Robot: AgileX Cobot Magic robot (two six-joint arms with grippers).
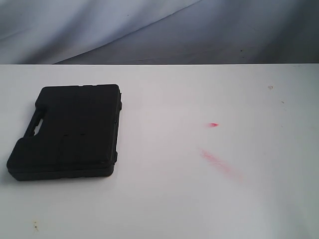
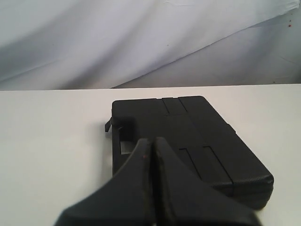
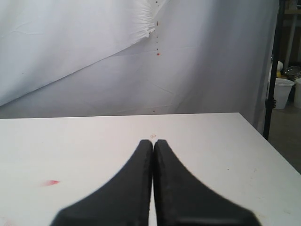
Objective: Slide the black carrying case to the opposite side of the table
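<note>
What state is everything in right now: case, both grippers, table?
Case: closed, lying flat at the left of the exterior view, nothing touching it there.
Left gripper: shut, empty, pointed at the case.
Right gripper: shut, empty, over bare table.
Table: white, with red smears on its right half.

The black carrying case [image 1: 67,132] is a chunky moulded plastic box, shut and lying flat with its handle cutout on the left edge, sitting on the left side of the big white worktop [image 1: 174,204].
</note>
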